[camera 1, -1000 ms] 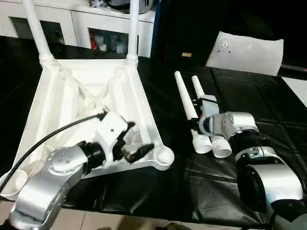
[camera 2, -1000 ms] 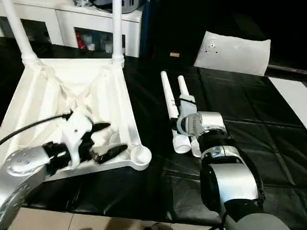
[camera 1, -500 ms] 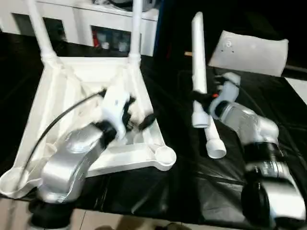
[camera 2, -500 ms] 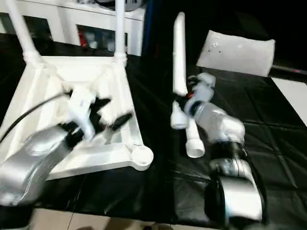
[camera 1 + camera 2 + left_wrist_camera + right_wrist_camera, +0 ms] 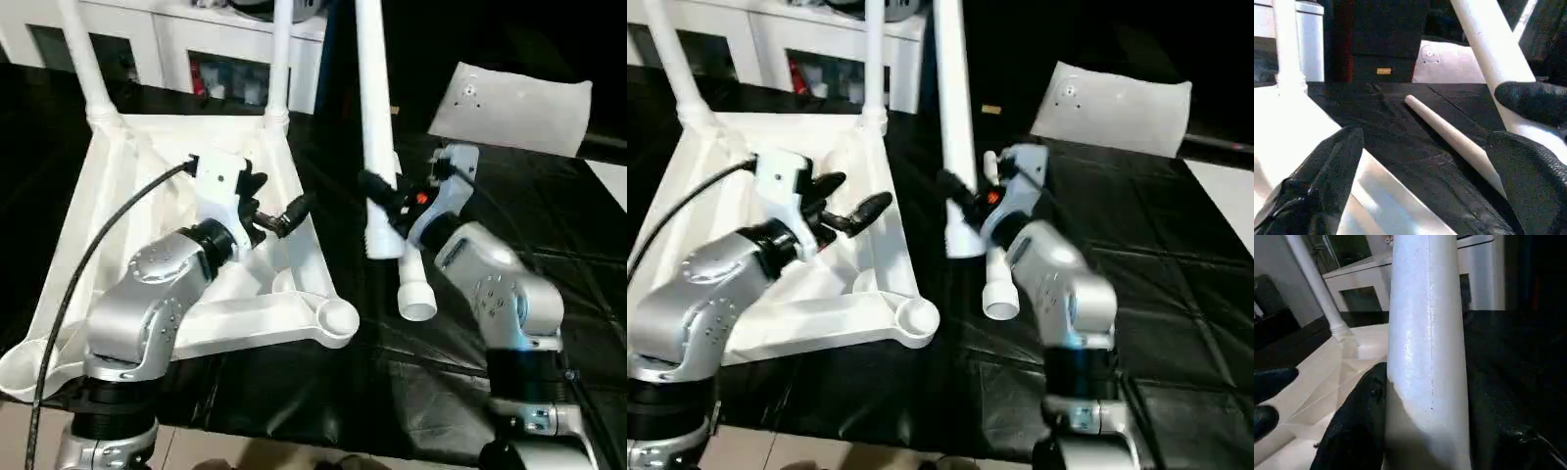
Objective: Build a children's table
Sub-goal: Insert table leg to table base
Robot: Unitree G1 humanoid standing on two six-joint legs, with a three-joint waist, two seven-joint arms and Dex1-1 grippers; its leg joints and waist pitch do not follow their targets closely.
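Observation:
The white table top (image 5: 137, 196) lies upside down on the black cloth, ribs up. Two legs (image 5: 88, 69) stand in its far corner sockets. The near right socket (image 5: 338, 318) is empty. My right gripper (image 5: 377, 191) is shut on a third leg (image 5: 374, 108) near its thick end, holding it almost upright just right of the top; the right wrist view has this leg (image 5: 1427, 342) between the black fingers (image 5: 1354, 431). A fourth leg (image 5: 416, 284) lies on the cloth below it. My left gripper (image 5: 277, 199) hovers open over the top's right rim, holding nothing.
White cabinets (image 5: 196, 49) with glass doors stand behind the table top. A flat white panel (image 5: 509, 93) lies at the back right on the black cloth (image 5: 568, 235). The cloth's front edge runs close to my body, with pale floor below it.
My right gripper has lifted one leg off the cloth, stood it upright and carried it left toward the top. My left gripper has risen and moved farther along the right rim.

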